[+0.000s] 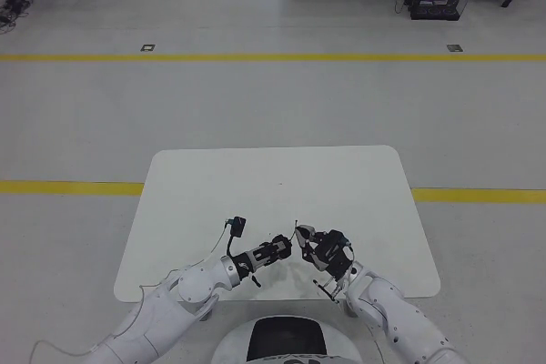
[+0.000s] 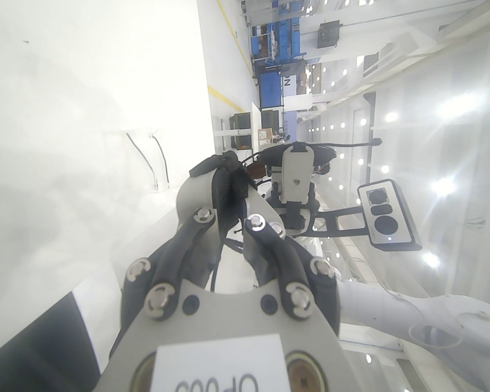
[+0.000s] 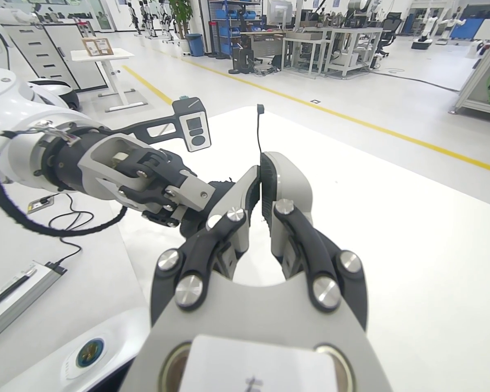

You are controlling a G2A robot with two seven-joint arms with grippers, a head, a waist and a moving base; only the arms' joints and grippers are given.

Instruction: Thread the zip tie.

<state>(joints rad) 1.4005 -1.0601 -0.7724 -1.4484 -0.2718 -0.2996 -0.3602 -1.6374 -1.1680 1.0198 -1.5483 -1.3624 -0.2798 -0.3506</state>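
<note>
You have both grippers meeting low over the near edge of the white table (image 1: 346,182), close in front of the robot. Your right gripper (image 3: 261,165) has its 2 fingers pressed together on the zip tie (image 3: 259,132). The thin black strap stands nearly upright out of the fingertips and its small square head is at the top, clear of the table. From above, the zip tie (image 1: 296,227) is a short dark line rising just behind the right gripper (image 1: 302,242). Your left gripper (image 3: 222,185) comes in from the side, its dark tips touching or just beside the outer face of one right finger. In its own wrist view the left gripper (image 2: 228,169) has its 2 fingers drawn together at the tips, but you cannot tell from these views whether they pinch any part of the strap. From above, the left gripper (image 1: 280,247) sits just beside the right one. 1 yellow floor line crosses the floor beyond the table, and another shows at both sides of it.
</note>
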